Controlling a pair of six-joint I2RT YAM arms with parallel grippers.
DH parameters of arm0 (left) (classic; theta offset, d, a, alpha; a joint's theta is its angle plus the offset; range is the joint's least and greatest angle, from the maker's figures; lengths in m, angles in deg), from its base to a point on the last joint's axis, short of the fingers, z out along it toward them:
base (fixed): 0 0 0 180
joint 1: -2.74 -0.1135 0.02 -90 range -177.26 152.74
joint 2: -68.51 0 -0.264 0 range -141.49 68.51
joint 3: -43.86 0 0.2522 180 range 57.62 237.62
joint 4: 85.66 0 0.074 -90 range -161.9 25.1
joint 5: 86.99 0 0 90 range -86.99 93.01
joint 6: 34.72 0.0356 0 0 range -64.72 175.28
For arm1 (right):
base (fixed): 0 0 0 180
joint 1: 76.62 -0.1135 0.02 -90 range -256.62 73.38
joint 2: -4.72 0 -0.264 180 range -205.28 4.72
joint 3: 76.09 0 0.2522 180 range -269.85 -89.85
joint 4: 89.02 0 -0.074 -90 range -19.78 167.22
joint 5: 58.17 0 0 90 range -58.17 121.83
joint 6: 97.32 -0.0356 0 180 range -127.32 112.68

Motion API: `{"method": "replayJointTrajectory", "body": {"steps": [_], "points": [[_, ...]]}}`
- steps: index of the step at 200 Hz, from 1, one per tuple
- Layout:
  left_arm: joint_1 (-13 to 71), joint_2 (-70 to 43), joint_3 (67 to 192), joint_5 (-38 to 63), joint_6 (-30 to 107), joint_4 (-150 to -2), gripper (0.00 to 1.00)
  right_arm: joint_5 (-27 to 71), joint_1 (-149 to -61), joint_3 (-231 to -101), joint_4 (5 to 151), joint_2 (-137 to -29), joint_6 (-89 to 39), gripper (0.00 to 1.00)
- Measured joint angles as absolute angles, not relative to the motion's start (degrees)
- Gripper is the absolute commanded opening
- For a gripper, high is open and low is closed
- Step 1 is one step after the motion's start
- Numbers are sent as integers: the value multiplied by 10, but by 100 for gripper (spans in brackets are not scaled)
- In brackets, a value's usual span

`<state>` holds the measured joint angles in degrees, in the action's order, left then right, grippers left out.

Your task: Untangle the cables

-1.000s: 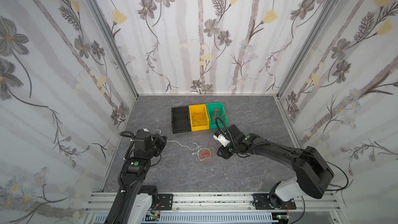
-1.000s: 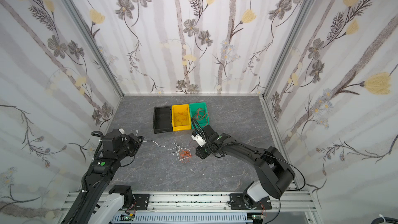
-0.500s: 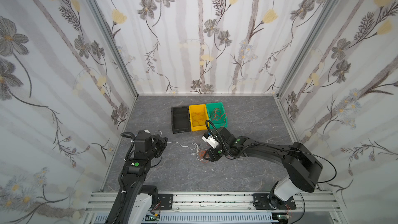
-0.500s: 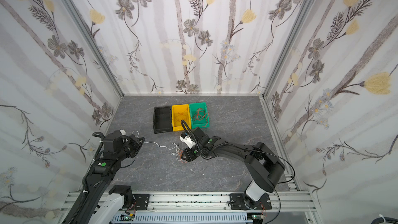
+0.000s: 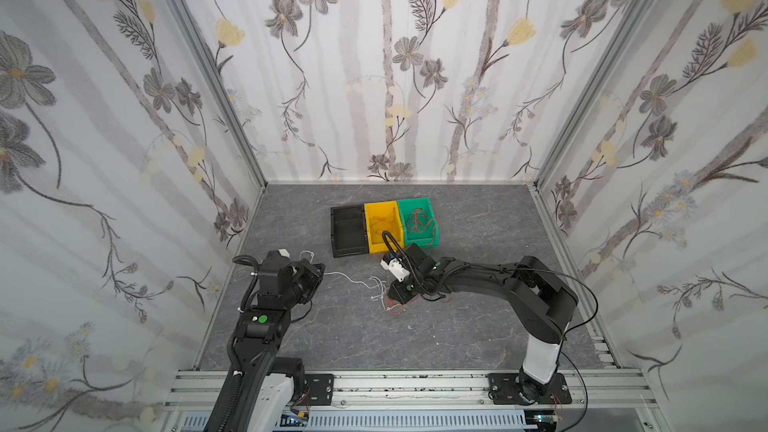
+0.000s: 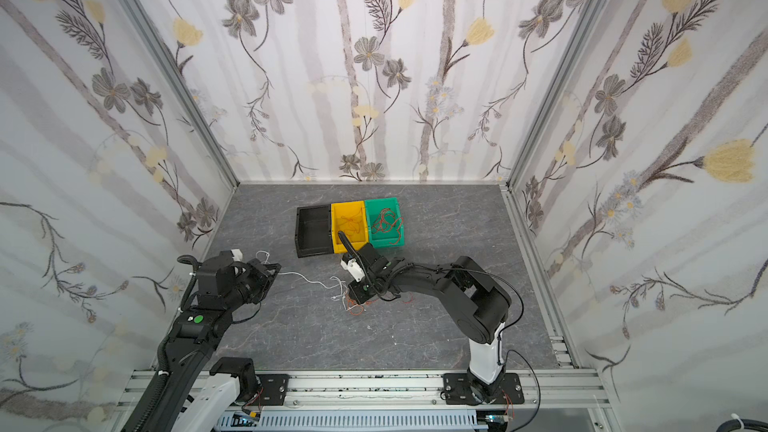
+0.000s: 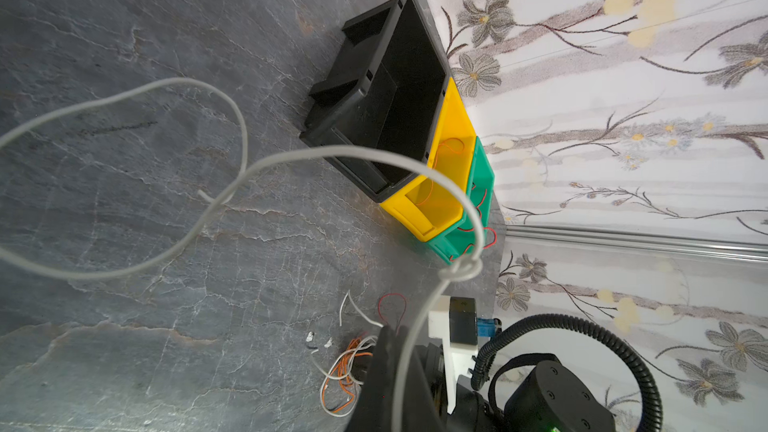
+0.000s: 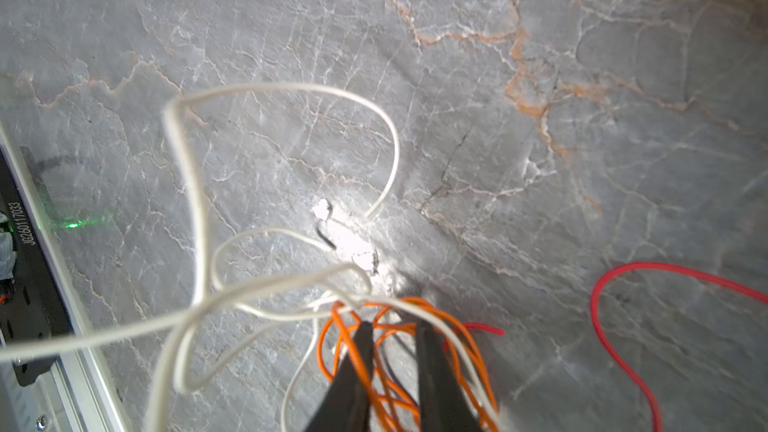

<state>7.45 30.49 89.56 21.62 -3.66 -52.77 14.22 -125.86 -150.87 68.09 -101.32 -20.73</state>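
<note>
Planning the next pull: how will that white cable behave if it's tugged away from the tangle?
Probably floppy: the white cable sags in loose loops. Likely light, being thin; yet its knot may tighten, dragging the orange cables along.

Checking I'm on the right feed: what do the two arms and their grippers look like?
Both arms are black jointed links on white base segments. The left arm carries a green dot and a black corrugated hose; the right arm has a white wrist block. The right gripper has dark tapered fingers.
</note>
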Motion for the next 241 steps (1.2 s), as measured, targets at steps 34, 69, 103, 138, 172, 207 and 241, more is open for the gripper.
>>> {"method": "replayJointTrajectory", "body": {"steps": [34,69,103,138,172,207,241], "points": [[69,306,924,200,-22,-512,0,156,-1237,-1467,670,-958,-207,0],[40,309,936,189,-1,-483,0,170,-1184,-1402,636,-892,-208,0],[8,316,943,187,20,-456,0,167,-1130,-1347,608,-804,-207,0],[-7,316,951,187,37,-436,0,155,-1078,-1315,589,-738,-205,0],[-14,315,963,183,44,-428,0,152,-1051,-1311,571,-720,-203,0],[-15,307,976,201,49,-428,0,129,-1052,-1316,561,-722,-203,7],[-15,298,1001,232,59,-428,0,102,-1069,-1333,560,-735,-203,20]]}}
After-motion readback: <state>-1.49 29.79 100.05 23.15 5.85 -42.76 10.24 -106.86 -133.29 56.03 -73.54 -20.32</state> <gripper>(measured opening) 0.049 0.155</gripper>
